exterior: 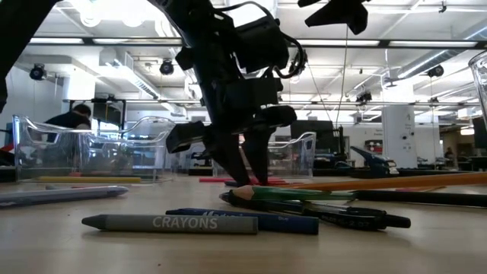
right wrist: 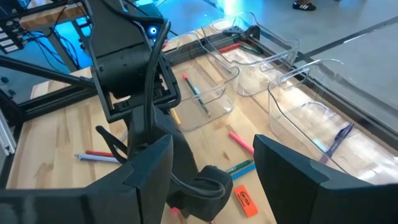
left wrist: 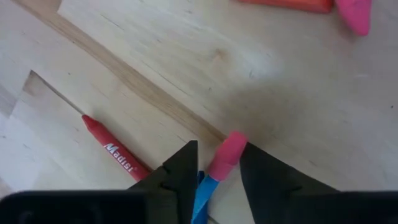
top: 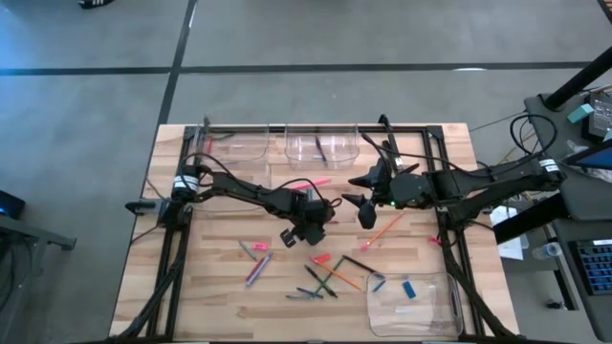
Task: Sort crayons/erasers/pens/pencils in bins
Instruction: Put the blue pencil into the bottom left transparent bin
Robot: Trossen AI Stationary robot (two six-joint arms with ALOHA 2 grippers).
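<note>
Left tool [left wrist: 218,148] down low on the table [top: 210,287], near the middle of the high view. Right in front of it, between its 2 dark fingers [left wrist: 180,171], a blue stick with a pink end [left wrist: 225,154]. Maybe a pencil with a rubber tip, hard to say. Long way of the stick pointing forward out of the gap, tipped a little to one side, so 1 finger on each long side of it. Good for a pinch across the thin way. Fingers part open and closing, wider apart than the stick, 1 of them touching the pink end. Not squeezed tight yet, just about to be. A red crayon [left wrist: 115,149] lying just beside, not in the gap. Right tool [right wrist: 213,149] up in the air just right of the middle in the high view, fingers wide apart and holding nothing. Left arm much nearer to this stick. Bins [top: 322,158] along the top edge of the table, 1 more bin [top: 421,330] at the lower right. More loose sticks [top: 330,277] on the wood below the middle.
</note>
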